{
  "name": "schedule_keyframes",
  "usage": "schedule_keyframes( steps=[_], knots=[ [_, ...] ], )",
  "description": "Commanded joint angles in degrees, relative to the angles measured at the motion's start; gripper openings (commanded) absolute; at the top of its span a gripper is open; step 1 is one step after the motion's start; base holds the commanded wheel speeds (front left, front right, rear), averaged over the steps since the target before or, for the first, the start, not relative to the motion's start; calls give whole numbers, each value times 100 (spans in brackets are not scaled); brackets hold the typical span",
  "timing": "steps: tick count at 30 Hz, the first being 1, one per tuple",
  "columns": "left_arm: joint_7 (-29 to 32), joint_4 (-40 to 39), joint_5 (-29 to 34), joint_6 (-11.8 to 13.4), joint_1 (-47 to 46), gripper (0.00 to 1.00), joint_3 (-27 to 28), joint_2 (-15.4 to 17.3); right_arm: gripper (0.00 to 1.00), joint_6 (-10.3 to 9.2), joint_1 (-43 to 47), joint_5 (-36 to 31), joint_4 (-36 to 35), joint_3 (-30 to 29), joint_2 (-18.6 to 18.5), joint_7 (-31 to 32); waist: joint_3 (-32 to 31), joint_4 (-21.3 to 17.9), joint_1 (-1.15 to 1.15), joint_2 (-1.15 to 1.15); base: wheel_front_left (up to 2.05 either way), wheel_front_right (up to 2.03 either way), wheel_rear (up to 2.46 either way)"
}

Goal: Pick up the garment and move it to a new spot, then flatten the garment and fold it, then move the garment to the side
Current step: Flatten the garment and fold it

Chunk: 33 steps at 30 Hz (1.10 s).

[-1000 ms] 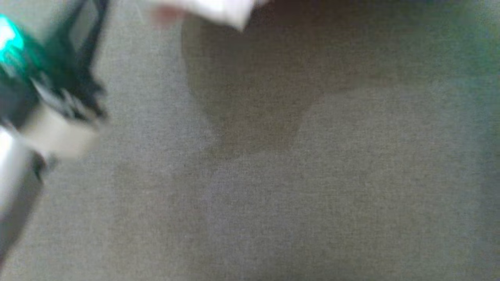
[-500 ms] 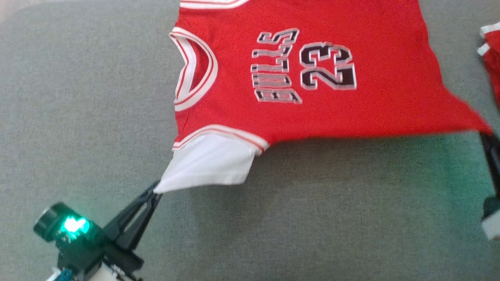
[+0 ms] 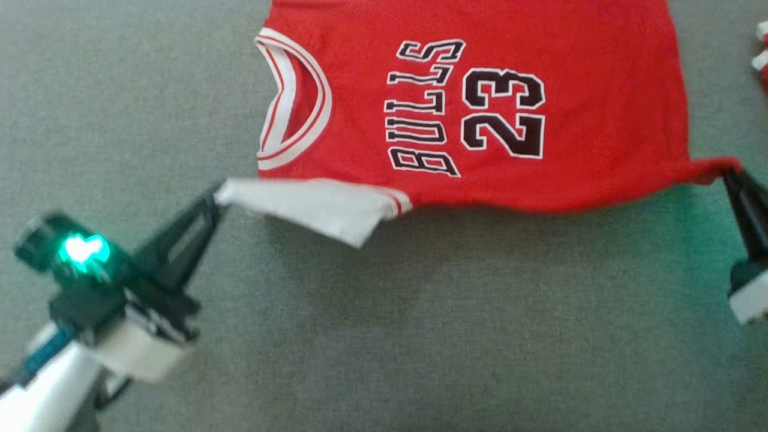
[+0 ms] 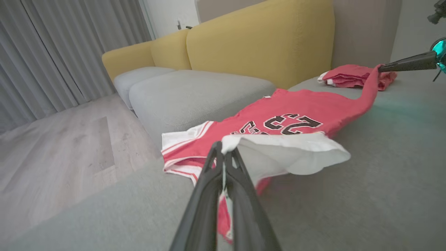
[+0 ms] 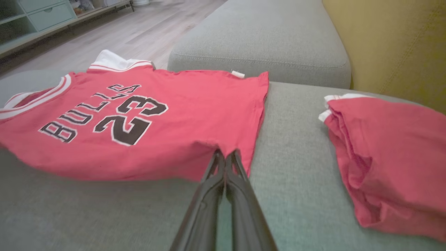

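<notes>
The garment (image 3: 480, 108) lies upper middle of the frame on the sofa seat (image 3: 420, 330), its near edge now sagging in a curve, left tool (image 3: 217, 195) clamped shut on the white sleeve (image 3: 312, 207), right tool (image 3: 727, 175) on a red corner (image 3: 708, 168): folding the near side over looks under way.

Setting: home living room. Grey sofa (image 4: 195, 94) with yellow back cushions (image 4: 261, 45), floor-length grey curtains (image 4: 52, 52). Wood-plank floor (image 4: 52, 146), pale drawer unit (image 5: 45, 14).
</notes>
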Motion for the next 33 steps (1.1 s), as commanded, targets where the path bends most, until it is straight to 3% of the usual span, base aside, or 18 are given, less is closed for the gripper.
schedule_keyframes(
  steps=[1, 11, 20, 21, 22, 23, 27, 33],
  knots=[
    [-13, -87, -39, -13, -341, 0, 266, 265, 0, 39, -154, 43, -112, 55, -206, 6, 117, -14, -1, 0, 0, 0, 0],
    [-9, 867, -387, -33, -2625, 0, -670, 490, 0, 39, -1660, 62, 702, 499, -231, 21, 740, -25, -1, 0, 0, 0, 0],
    [-12, 1741, -524, -34, -4027, 0, -1062, 356, 0, 39, -2590, 49, 1442, 871, -130, -62, 1163, -77, -1, 0, 0, 0, 0],
    [-12, 1806, -583, -34, -4099, 15, -1108, 322, 0, 39, -2639, 70, 1506, 900, -111, -58, 1194, -81, -1, 0, 0, 0, 0],
    [-12, 1863, -614, -34, -4170, 67, -1141, 294, 16, 39, -2681, 89, 1564, 925, -93, -60, 1220, -83, -1, 0, 0, 0, 0],
    [-12, 1915, -664, -34, -4220, 100, -1138, 251, 100, 39, -2720, 95, 1630, 919, -69, -88, 1241, -87, -1, 0, 0, 0, 0],
    [-12, 2056, -690, -19, -4166, 100, -868, 87, 100, 39, -2823, 34, 1827, 858, 60, -362, 1261, -107, -1, 0, 0, 0, 0],
    [-12, 1786, -908, 465, -3049, 100, -121, -349, 100, 39, -2691, -61, 1965, 746, 310, -849, 1092, -140, -1, 0, 0, 0, 0]
  ],
)
